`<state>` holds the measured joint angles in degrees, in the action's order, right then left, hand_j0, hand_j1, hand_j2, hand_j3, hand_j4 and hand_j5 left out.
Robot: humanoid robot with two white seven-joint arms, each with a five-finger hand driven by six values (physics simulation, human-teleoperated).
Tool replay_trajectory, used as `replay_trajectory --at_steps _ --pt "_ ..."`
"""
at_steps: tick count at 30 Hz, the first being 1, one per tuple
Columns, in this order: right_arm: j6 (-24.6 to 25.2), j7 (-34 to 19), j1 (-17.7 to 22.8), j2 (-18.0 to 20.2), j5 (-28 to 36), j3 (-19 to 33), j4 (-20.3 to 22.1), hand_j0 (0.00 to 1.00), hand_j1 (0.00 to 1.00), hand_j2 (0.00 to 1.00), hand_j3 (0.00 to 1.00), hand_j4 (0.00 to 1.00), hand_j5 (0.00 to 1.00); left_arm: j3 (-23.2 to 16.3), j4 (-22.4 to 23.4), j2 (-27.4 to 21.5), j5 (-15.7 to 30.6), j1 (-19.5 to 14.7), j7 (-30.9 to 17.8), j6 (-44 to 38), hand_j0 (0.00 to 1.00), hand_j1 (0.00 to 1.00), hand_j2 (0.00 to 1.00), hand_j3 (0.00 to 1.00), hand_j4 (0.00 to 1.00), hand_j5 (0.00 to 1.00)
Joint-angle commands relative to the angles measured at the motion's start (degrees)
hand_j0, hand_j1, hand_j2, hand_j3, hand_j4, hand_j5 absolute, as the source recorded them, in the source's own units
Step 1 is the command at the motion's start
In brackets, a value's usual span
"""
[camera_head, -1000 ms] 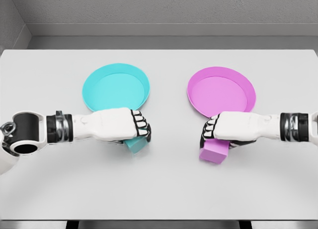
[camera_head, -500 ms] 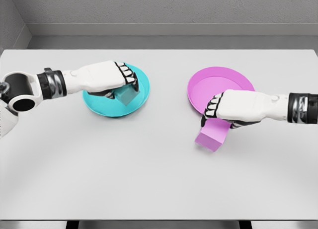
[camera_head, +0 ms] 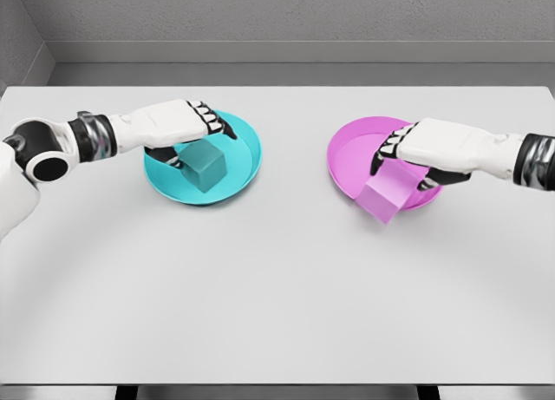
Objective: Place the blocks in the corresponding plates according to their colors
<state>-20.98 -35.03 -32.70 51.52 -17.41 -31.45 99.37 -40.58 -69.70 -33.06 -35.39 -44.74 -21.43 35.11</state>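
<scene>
— What moved on the left side?
— The left hand drew back toward the left, and the teal block came to sit lower inside the cyan plate, showing more fully.
— And on the right?
— The right hand carried the pink block farther and rightward, from the table's near side onto the pink plate's near rim.

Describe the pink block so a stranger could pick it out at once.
On the white table, go to the pink plate on the right. The pink block overlaps its near rim under the right hand; the only other block is teal.
</scene>
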Motion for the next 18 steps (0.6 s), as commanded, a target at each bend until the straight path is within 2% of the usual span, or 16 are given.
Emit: replay_trajectory --at_steps 1,3,5,8,11,13,15,16,18 --pt "5.07 0.03 0.0 0.08 0.18 0.16 -0.32 0.55 0.55 0.55 0.55 0.55 0.55 0.15 0.01 -0.95 0.85 0.0 0.25 -0.11 1.0 1.0 1.0 1.0 1.0 1.0" --pt "7.53 0.03 0.0 -0.01 0.18 0.86 -1.02 0.55 0.55 0.55 0.55 0.55 0.55 0.94 -0.96 -2.88 1.37 0.09 0.25 -0.11 1.0 1.0 1.0 1.0 1.0 1.0" --pt "9.9 0.03 -0.09 -0.8 0.1 0.95 -1.64 0.55 0.55 0.55 0.55 0.55 0.55 0.94 -5.35 -6.57 2.52 0.61 0.34 -0.11 1.0 1.0 1.0 1.0 1.0 1.0" --pt "13.68 0.03 -0.7 -2.12 -0.17 0.86 -1.64 0.55 0.55 0.55 0.55 0.55 0.55 0.68 -10.54 -12.46 6.56 2.11 0.34 -0.11 1.0 1.0 1.0 1.0 1.0 1.0" --pt "17.46 0.03 -1.23 -3.96 -1.04 0.69 -1.55 0.55 0.55 0.55 0.55 0.55 0.55 0.86 -11.77 -16.85 10.51 3.25 0.25 -0.11 1.0 1.0 1.0 1.0 1.0 1.0" --pt "18.86 0.03 -1.67 -4.76 -1.4 0.6 -2.08 0.55 0.55 0.55 0.55 0.55 0.55 0.94 -14.31 -19.4 10.87 4.57 0.25 -0.11 1.0 1.0 1.0 1.0 1.0 1.0" --pt "20.37 0.03 -2.2 -4.85 -1.4 0.34 -2.08 0.56 0.56 0.56 0.56 0.56 0.56 1.38 -14.85 -20.9 10.78 5.27 -0.02 -0.11 1.0 1.0 1.0 1.0 1.0 1.0" --pt "20.37 0.03 -2.11 -4.76 -1.31 0.34 -2.08 0.6 0.6 0.6 0.6 0.6 0.6 1.47 -14.85 -21.43 10.78 5.71 -0.02 -0.11 1.0 1.0 1.0 1.0 1.0 1.0" --pt "20.54 0.03 -2.11 -4.58 -1.22 0.51 -1.73 1.0 1.0 1.0 1.0 1.0 1.0 3.05 -14.85 -21.87 10.78 6.85 -0.02 -0.11 1.0 1.0 1.0 1.0 1.0 1.0"
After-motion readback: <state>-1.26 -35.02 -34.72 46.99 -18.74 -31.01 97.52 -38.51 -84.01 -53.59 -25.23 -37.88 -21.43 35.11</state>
